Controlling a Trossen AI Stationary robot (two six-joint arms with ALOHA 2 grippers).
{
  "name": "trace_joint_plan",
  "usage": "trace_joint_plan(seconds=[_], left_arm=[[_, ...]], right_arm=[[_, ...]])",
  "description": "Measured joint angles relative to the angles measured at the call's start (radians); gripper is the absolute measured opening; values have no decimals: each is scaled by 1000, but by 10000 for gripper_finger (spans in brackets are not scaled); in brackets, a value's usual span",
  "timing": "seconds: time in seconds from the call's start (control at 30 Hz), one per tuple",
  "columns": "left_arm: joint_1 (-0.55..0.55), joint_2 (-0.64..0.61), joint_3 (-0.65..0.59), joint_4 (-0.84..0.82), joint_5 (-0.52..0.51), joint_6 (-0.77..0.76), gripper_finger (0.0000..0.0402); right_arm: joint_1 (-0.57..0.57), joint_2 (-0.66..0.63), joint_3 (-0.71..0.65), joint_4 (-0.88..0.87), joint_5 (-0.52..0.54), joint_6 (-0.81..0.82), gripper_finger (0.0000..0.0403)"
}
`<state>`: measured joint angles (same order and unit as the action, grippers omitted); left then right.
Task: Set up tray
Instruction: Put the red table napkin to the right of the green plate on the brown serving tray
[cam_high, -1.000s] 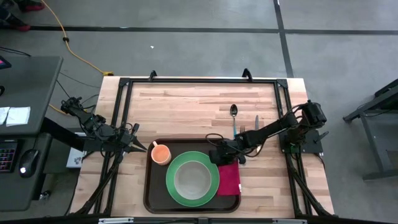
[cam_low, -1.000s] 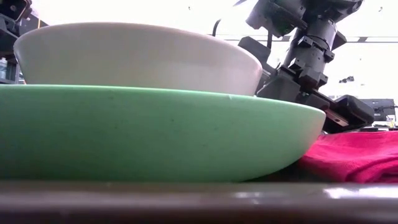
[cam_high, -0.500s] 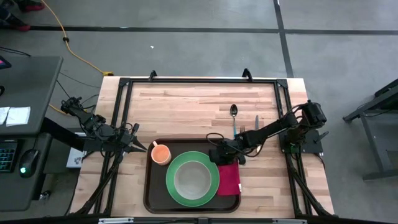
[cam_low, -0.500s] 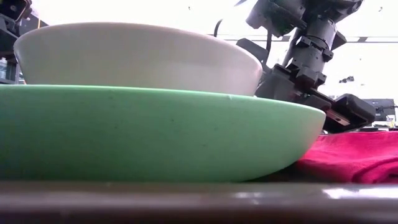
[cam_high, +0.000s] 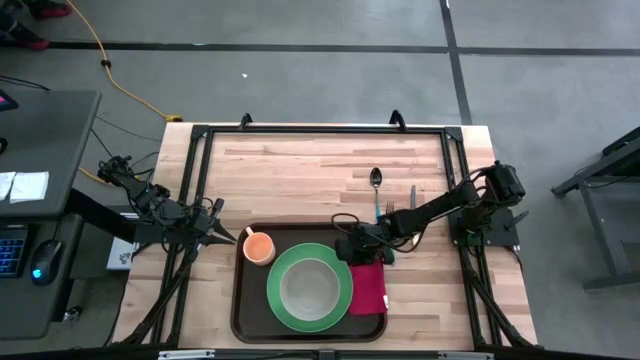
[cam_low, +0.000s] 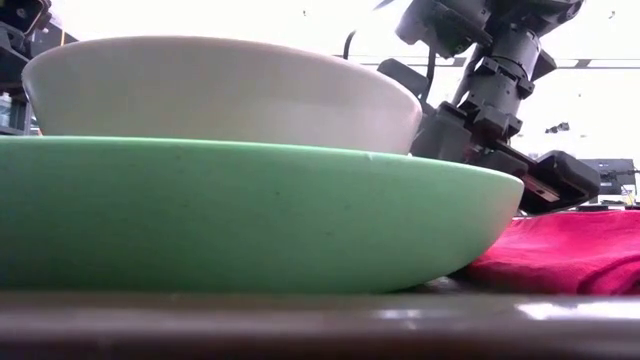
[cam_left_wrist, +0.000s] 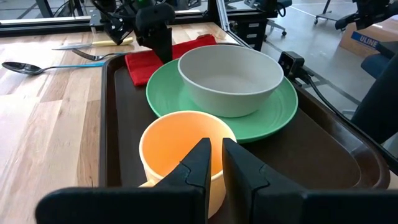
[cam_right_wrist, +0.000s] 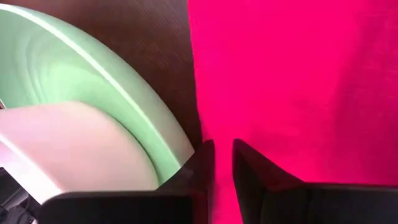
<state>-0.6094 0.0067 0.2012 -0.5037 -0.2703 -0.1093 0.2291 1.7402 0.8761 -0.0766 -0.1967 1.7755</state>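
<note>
The right gripper (cam_high: 352, 249) sits low over the tray (cam_high: 243, 305), at the inner edge of the napkin (cam_high: 368, 288) just beside the plate (cam_high: 310, 288). From the high view, the tray lies at the near edge of the table (cam_high: 300, 170), with the plate in its middle, a bowl (cam_high: 308, 288) on the plate, an orange cup (cam_high: 259, 247) at the tray's far left corner and the napkin on its right end. A spoon (cam_high: 376, 185), a fork (cam_high: 389, 210) and a knife (cam_high: 412, 197) lie on the wood beyond the tray's far right corner. The left gripper (cam_high: 222, 236) waits just off the tray's left side, pointing at the cup.

In the low view, the plate (cam_low: 250, 215) and bowl (cam_low: 220, 95) fill the frame, the napkin (cam_low: 565, 250) lies to their right, and the right arm comes down behind them; its fingertips are hidden.

In the left wrist view, the left gripper (cam_left_wrist: 215, 163) has its fingers only a narrow slit apart, holding nothing, aimed at the cup (cam_left_wrist: 180, 149) on the tray (cam_left_wrist: 311, 146).

In the right wrist view, the right gripper (cam_right_wrist: 222, 158) shows a slim gap between its fingers, over the napkin (cam_right_wrist: 292, 81) by the plate (cam_right_wrist: 118, 81). Whether it pinches cloth I cannot tell.

The tray looks stiff and fairly heavy now it is loaded, with a smooth surface on which crockery could slide. I judge it best taken by the raised rim on both short ends and kept level.
</note>
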Motion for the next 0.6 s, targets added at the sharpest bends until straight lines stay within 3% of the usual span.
trace_joint_plan(seconds=[0.4, 0.6], left_arm=[[0, 0, 0, 0, 0, 0, 72], [0, 0, 0, 0, 0, 0, 72]], right_arm=[[0, 0, 0, -22, -26, -23, 23], [0, -48, -1, -94, 12, -33, 23]])
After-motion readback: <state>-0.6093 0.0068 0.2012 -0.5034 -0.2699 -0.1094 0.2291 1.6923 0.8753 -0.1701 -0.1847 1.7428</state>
